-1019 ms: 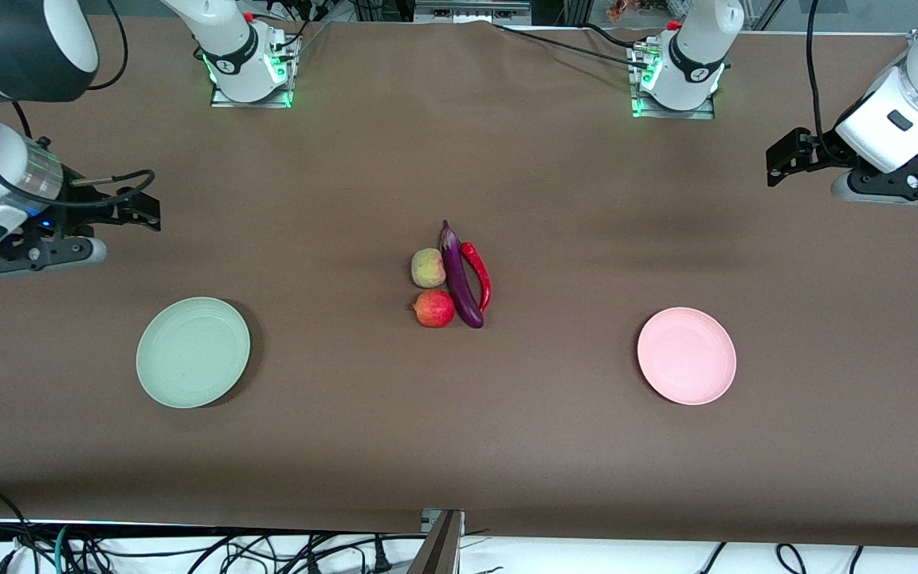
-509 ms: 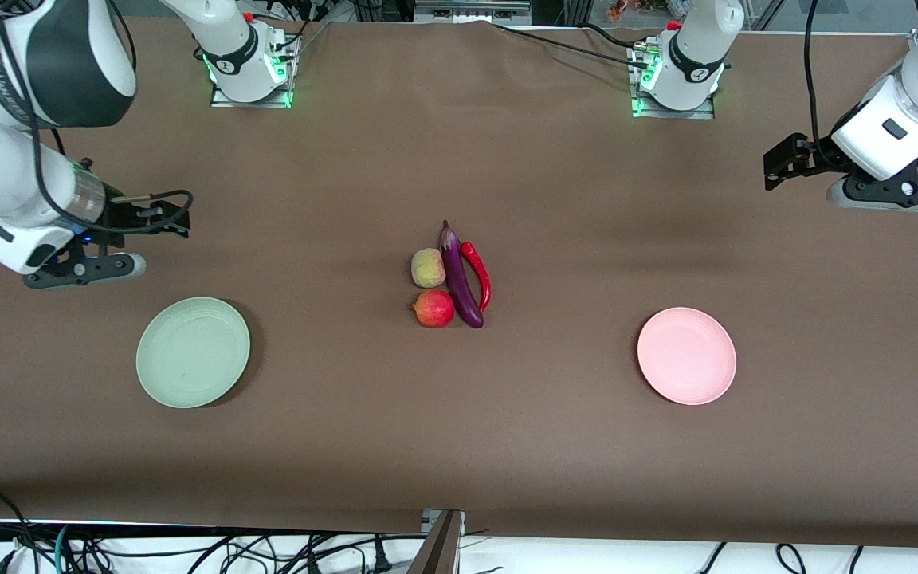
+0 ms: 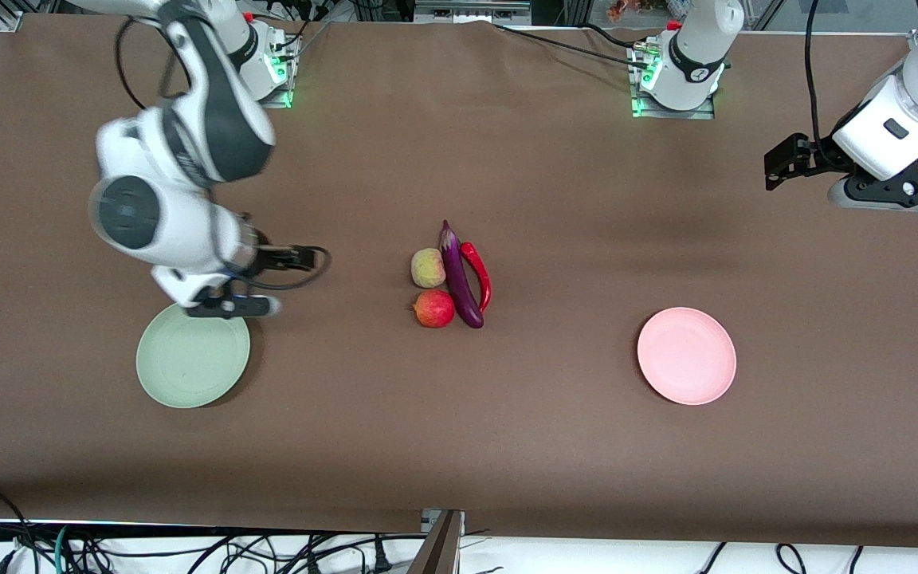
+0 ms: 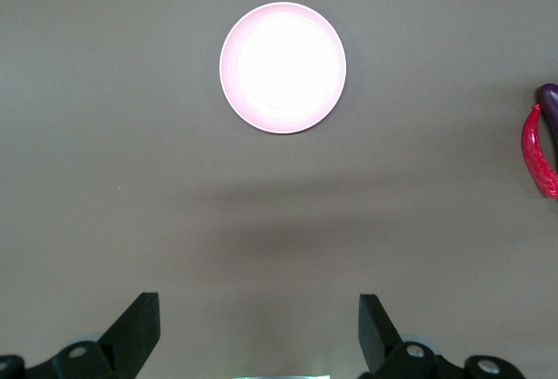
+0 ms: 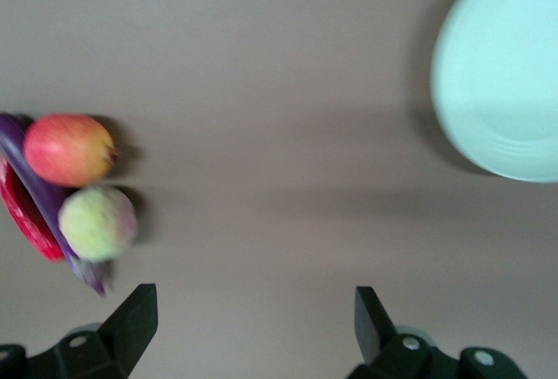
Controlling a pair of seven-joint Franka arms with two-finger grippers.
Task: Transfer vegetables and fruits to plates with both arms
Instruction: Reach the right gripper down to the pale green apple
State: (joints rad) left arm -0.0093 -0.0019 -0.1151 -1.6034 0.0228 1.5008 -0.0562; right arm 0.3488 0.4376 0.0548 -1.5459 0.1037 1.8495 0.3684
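The purple eggplant (image 3: 460, 279), red chili (image 3: 479, 275), yellow-green peach (image 3: 428, 267) and red apple-like fruit (image 3: 434, 308) lie bunched at the table's middle. The mint plate (image 3: 193, 363) lies toward the right arm's end and the pink plate (image 3: 686, 355) toward the left arm's end; both are bare. My right gripper (image 3: 304, 257) is open and empty over the table between the mint plate and the bunch. Its wrist view shows the apple-like fruit (image 5: 68, 149), peach (image 5: 97, 223), eggplant (image 5: 39, 192) and mint plate (image 5: 506, 74). My left gripper (image 3: 782, 158) is open and empty over the table's end. Its wrist view shows the pink plate (image 4: 282, 67) and chili (image 4: 538, 154).
The two arm bases (image 3: 250, 76) (image 3: 674, 80) with green lights stand along the table's edge farthest from the front camera. Loose cables (image 3: 188, 550) and a metal bracket (image 3: 439, 542) sit at the edge nearest that camera. Brown cloth (image 3: 555, 446) covers the table.
My right arm has swung in from its end of the table toward the middle, bringing its gripper above the table beside the mint plate. My left arm has hardly shifted.
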